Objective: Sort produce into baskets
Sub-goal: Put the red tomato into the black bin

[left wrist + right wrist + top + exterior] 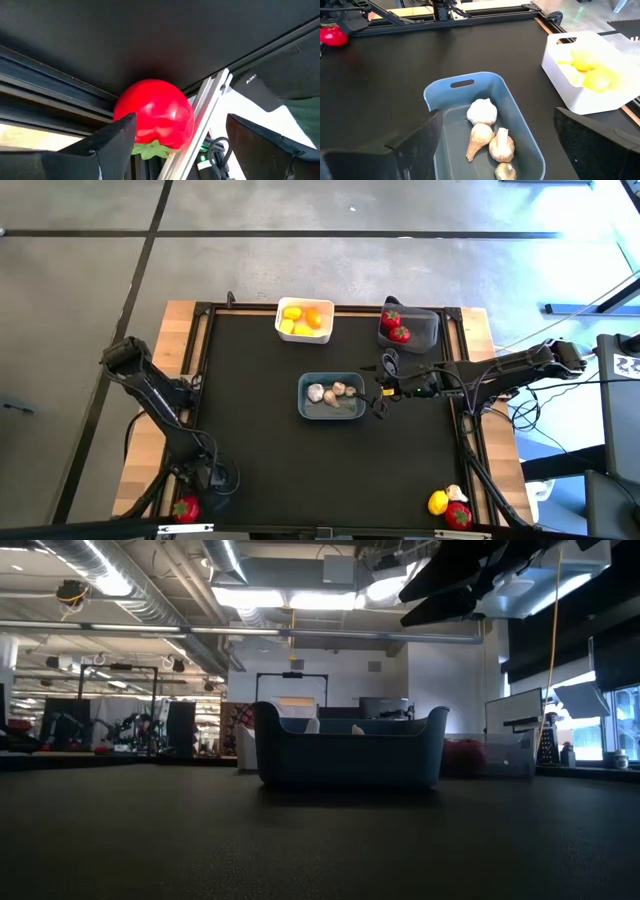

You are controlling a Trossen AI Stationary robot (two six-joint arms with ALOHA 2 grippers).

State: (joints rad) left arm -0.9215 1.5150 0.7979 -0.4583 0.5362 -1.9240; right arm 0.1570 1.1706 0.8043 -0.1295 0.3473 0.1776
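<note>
Down at the worktop's [250,440] near-left corner, a red tomato [186,507] sits right on the frame edge, left end effector [212,476] spread around it. Right end effector [381,392], spread too, hovers beside the blue-grey basket [331,413] of garlic [481,111]; plenty of bare mat around.

Bulbs [334,392] lie in the centre basket [331,397] — two baskets [304,321] behind it.
</note>
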